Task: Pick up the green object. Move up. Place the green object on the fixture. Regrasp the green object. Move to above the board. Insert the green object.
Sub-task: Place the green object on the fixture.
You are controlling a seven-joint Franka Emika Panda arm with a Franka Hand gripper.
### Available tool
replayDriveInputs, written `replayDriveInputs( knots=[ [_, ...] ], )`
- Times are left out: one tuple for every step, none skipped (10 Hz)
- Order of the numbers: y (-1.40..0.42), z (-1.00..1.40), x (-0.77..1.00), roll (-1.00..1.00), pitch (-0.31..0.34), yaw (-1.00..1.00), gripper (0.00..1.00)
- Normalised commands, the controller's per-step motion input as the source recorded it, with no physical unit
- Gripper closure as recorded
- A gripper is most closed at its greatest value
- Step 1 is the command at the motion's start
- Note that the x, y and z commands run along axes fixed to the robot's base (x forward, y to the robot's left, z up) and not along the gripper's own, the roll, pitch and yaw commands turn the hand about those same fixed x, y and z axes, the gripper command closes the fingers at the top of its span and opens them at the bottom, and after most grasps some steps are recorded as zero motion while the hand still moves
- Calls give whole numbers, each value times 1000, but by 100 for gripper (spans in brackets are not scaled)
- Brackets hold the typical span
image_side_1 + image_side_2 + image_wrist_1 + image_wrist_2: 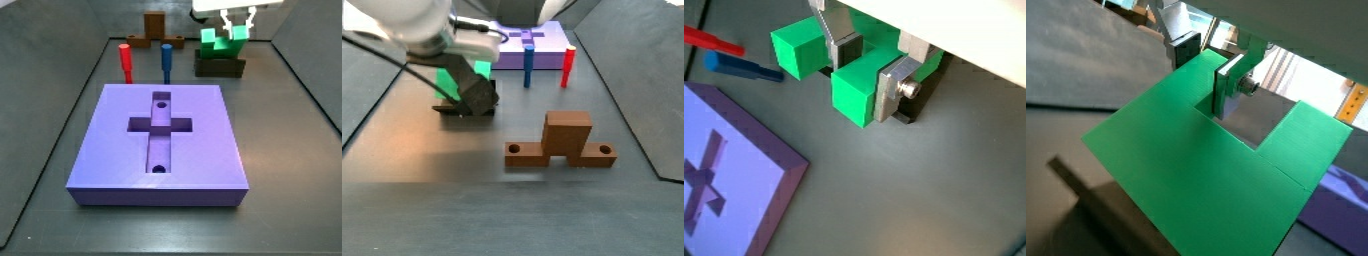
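The board (pixel 201 135), a large purple-blue slab with a cross-shaped recess and two round holes in its top, fills the middle of the floor in a side view, and one corner of it shows in a wrist view (pixel 744 160). Behind it stands a brown wooden stand (pixel 564 138), an upright block on a flat base with a hole at each end, seen again large and near in the other side view. Between the board and that stand rise two slim upright pegs, a red peg (pixel 126 61) and a blue peg (pixel 167 60), side by side and just apart. To the side of the pegs sits the fixture (pixel 219 66), a small dark bracket on the floor, partly hidden by the arm in the side view from the stand's end (pixel 465 108). The green object (pixel 221 41) is held just over the fixture, prongs up. The gripper (pixel 869 72) reaches down onto it, its silver fingers (pixel 891 88) closed on one prong of the green object, one plate in the notch and one outside, as both wrist views show (pixel 1233 85).
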Motion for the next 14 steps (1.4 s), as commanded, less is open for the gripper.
replayDriveInputs(
  knots=[
    [-11,-297,0,0,20,0,100],
    [-6,-203,-137,111,23,0,100],
    [0,-203,-197,137,46,0,100],
    [0,-3,-37,26,0,0,100],
    [0,0,0,-40,0,0,100],
    [0,0,0,-117,0,0,100],
    [-143,9,346,606,326,0,100],
    [-177,0,131,877,437,0,100],
    [-260,0,97,1000,609,6,100],
    [-280,0,49,1000,586,86,100],
    [0,0,0,-14,0,0,100],
    [89,0,146,-314,-206,0,100],
    [237,-289,0,-420,-589,-57,100],
    [269,-240,0,-454,-571,0,100]
  ],
)
